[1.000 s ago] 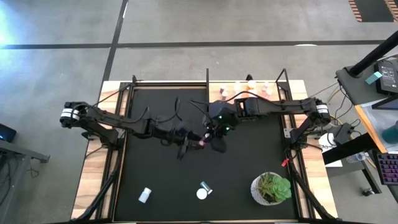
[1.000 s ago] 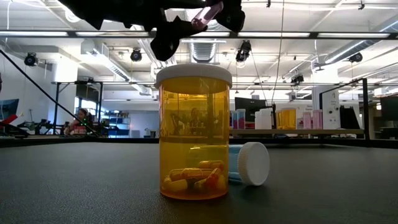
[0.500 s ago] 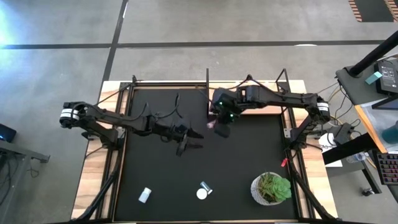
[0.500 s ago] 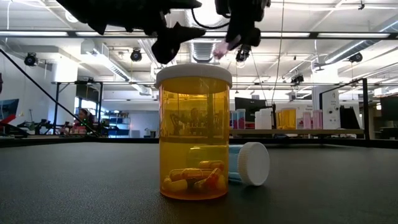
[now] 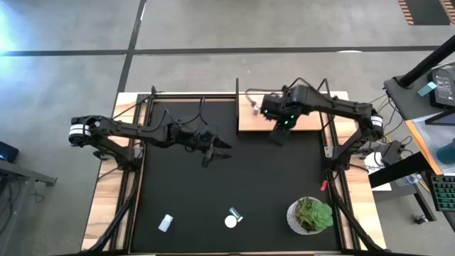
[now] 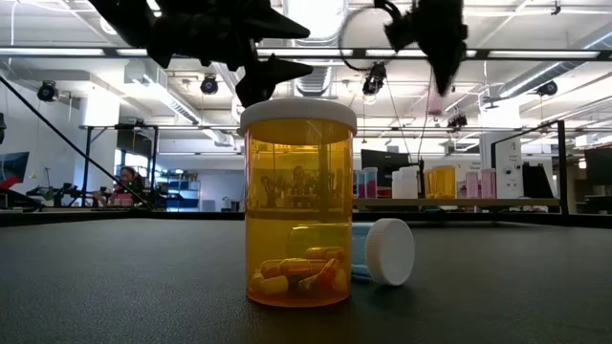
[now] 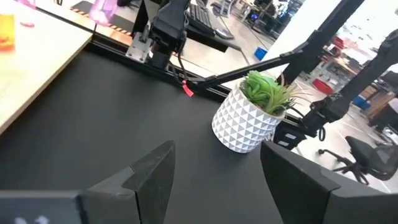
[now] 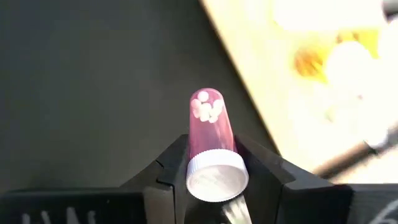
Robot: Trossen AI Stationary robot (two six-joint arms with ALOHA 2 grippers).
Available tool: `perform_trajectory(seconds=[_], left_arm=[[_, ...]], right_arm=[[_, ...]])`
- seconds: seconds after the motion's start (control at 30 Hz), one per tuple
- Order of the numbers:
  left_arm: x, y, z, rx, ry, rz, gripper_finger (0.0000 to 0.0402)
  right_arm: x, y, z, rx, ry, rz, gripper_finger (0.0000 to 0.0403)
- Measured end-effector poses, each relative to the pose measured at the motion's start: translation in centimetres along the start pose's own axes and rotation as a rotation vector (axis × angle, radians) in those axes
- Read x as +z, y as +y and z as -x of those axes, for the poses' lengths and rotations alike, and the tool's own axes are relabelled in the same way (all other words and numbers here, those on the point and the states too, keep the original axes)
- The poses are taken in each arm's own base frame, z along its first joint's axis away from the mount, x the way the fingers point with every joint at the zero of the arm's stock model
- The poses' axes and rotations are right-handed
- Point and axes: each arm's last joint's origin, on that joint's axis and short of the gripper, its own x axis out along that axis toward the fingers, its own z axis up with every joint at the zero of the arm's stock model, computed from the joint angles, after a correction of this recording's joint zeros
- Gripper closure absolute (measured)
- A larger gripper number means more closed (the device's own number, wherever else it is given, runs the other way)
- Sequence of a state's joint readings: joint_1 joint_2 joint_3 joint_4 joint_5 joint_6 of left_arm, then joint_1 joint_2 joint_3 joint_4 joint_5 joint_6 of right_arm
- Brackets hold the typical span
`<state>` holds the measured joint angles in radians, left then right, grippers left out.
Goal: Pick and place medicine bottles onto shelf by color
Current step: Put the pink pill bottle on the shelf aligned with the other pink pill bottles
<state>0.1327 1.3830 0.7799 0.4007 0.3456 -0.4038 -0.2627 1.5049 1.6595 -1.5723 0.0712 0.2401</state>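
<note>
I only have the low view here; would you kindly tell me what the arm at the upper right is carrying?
Observer: The right tool is shut on a small pink cylindrical pill bottle with a white cap.
Operator: Where is it over the table?
Observer: From above, it hangs at the edge of the light-wood shelf board, beside the black mat.
Operator: And the left tool?
Observer: The left tool is open and empty, above the mat's middle.
</note>
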Motion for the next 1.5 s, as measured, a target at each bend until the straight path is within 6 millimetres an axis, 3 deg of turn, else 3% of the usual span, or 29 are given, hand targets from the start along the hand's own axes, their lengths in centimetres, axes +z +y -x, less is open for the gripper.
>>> perform_trajectory(seconds=[0.27,0.57,0.83,1.17,1.5], left_arm=[[0.5,1.2,0.6,-0.047,0.015,-0.029,0.0182],[0.6,2.7,1.4,-0.108,0.077,-0.048,0.0182],[1.2,4.5,2.3,-0.057,0.05,-0.039,0.0182],[2.7,6.7,3.7,0.026,-0.034,-0.014,0.0182],[3.1,7.6,4.2,0.117,-0.072,-0.009,0.0182]], right_arm=[[-0.8,-3.9,-1.0,-0.009,0.039,-0.189,0.0295],[-2.4,-7.2,-4.9,-0.04,0.204,-0.344,0.0294],[-4.4,-8.7,-7.8,-0.084,0.312,-0.336,0.0294],[-4.8,-11.8,-11.8,-0.07,0.272,-0.33,0.0294],[-5.5,-14.1,-12.4,-0.053,0.271,-0.325,0.0294]])
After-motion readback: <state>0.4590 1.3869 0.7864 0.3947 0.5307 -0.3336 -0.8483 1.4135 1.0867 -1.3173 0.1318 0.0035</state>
